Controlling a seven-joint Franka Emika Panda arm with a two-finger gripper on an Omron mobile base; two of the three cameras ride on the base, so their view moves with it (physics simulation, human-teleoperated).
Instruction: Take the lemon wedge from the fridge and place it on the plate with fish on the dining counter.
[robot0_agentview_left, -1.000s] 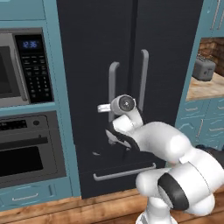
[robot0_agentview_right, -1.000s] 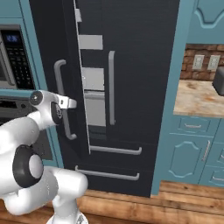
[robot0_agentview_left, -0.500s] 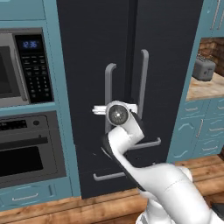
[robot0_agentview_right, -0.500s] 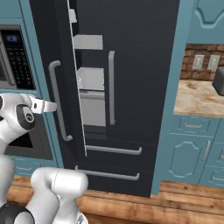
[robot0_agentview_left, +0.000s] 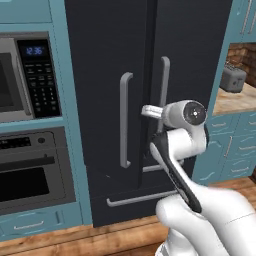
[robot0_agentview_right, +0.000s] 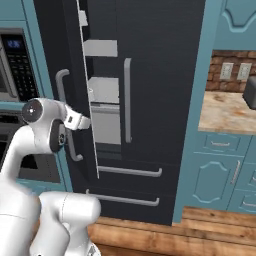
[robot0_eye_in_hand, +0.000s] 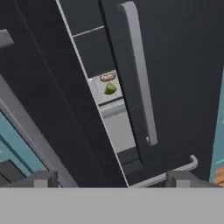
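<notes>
The fridge (robot0_agentview_right: 160, 75) stands dark and tall, and its left door (robot0_agentview_right: 70, 60) hangs ajar, showing grey shelves (robot0_agentview_right: 104, 90). Through the gap, the lemon wedge (robot0_eye_in_hand: 110, 89) lies on a shelf as a small yellow-green piece. A tan ring-shaped food (robot0_eye_in_hand: 107, 77) sits just behind it. My gripper (robot0_eye_in_hand: 113, 179) is open, its fingertips (robot0_eye_in_hand: 41, 178) wide apart with nothing between them. It hovers at the free edge of the left door, between the two bar handles (robot0_agentview_left: 125, 120), as the gripper (robot0_agentview_right: 82, 121) shows from the right. The plate and the dining counter are out of view.
A steel microwave (robot0_agentview_left: 20, 80) and an oven (robot0_agentview_left: 30, 175) fill the wall left of the fridge. To the right, teal cabinets (robot0_agentview_right: 220, 170) carry a counter with a toaster (robot0_agentview_left: 232, 77). The fridge's right door (robot0_eye_in_hand: 175, 78) is shut.
The gripper has let go of the left door's handle and opened. The hand stayed near the handle, then moved right to the door's free edge. The door stands slightly wider.
</notes>
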